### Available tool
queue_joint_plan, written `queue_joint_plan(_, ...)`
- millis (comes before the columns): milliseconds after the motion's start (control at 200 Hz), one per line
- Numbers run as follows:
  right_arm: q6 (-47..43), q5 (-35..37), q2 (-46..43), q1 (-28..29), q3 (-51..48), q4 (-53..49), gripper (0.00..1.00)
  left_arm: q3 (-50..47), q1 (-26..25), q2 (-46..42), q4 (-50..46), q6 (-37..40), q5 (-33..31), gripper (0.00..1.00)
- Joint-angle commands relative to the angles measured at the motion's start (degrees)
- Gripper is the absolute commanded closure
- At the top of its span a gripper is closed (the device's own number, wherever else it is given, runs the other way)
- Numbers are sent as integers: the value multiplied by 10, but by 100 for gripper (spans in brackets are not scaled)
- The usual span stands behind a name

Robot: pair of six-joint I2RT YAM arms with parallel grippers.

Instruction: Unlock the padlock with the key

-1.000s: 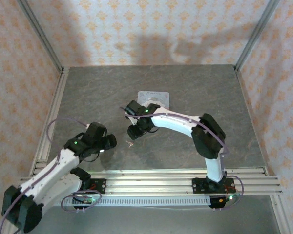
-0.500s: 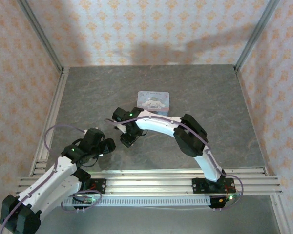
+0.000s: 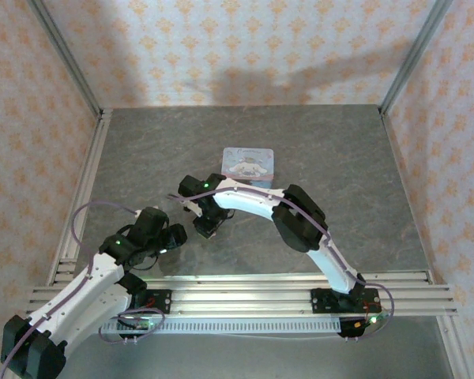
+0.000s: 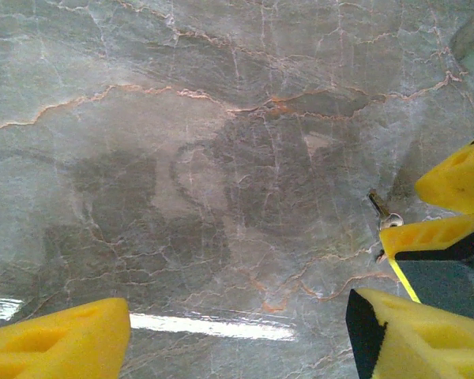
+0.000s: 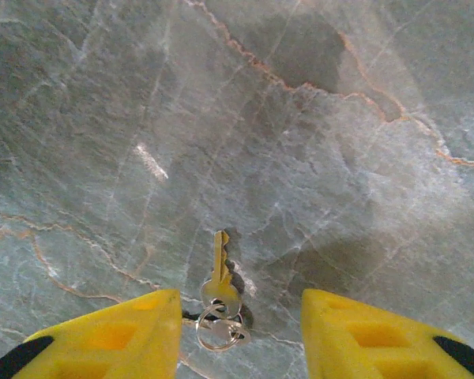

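Note:
The key [image 5: 220, 276] is a small pale metal key on a ring, lying flat on the grey marbled table. My right gripper [image 5: 241, 320] stands open just over it, one yellow finger on each side of the ring end and neither touching it. In the top view the right gripper [image 3: 202, 227] points down at the table's middle and hides the key. My left gripper [image 4: 237, 343] is open over bare table; in the left wrist view the key [image 4: 385, 217] peeks out beside the right arm's yellow fingers [image 4: 457, 180]. The left gripper [image 3: 174, 237] sits just left of the right one. The padlock is out of view.
A pale blue tin with a cartoon lid [image 3: 249, 163] lies behind the right gripper. Patterned walls and metal posts enclose the table [image 3: 340, 158]. An aluminium rail [image 3: 245, 288] runs along the near edge.
The right arm shifted a little left and toward the near side, uncovering more of the tin and settling over the key. The left arm drew back a little toward its base.

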Motion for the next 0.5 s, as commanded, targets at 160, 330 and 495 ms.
queue_joint_plan(160, -13, 21, 16, 7, 20, -40, 61, 3, 3, -3, -20, 4, -17, 25)
queue_joint_plan(330, -12, 21, 23, 13, 24, -46, 65, 4, 3, -2, -22, 5, -18, 25)
queue_joint_plan(495, -10, 28, 29, 24, 28, -51, 67, 3, 3, -3, -23, 5, -18, 25)
